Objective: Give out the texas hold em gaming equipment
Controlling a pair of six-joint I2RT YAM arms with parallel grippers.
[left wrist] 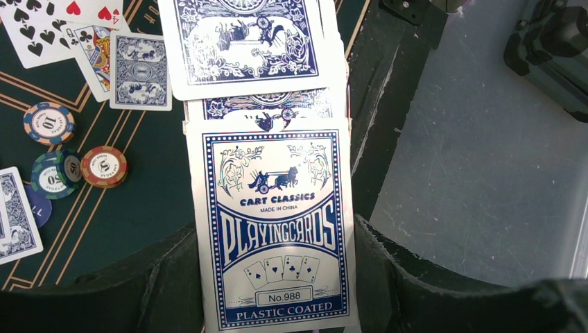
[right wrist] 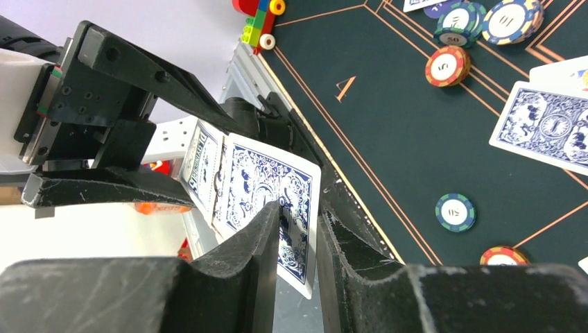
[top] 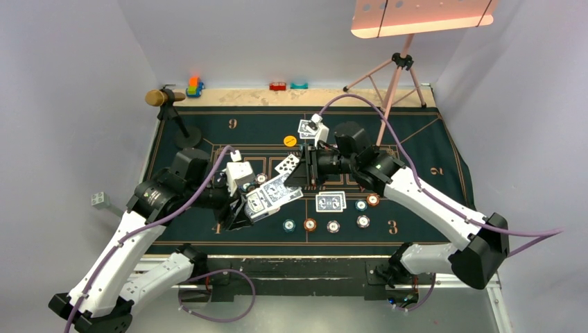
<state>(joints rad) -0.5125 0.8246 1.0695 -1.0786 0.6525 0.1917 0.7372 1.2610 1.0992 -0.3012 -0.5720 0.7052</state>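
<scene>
**Robot lab test booth**

Plain white walls [top: 277, 41] box in a table [top: 229, 92] under a green card mat [top: 423, 139]. A pink panel [top: 423, 17] on a tripod [top: 392, 76] stands at the far right corner and a microphone [top: 159, 97] at the far left. Cabled robot arms [top: 132, 243] sit at the near edge.

A dark green mat [top: 416, 139] with gold lines and numbers spreads beneath both pincers. Beyond the left pincer [top: 258, 202], towards the far-left corner, a brown cylinder [top: 161, 97] sits on a thin stem rising from a round black base [top: 187, 136]. Farther back, on the tan strip [top: 229, 94], stands an orange, green and blue toy [top: 195, 86]. A red toy [top: 278, 87] and a teal toy [top: 299, 86] lie side by side beyond the right pincer [top: 302, 172]. Behind and right of that pincer, a pink tripod [top: 396, 69] carries a pale pink panel [top: 423, 15]. Well left of the left pincer, off the mat, sits a small white block [top: 100, 200].
</scene>
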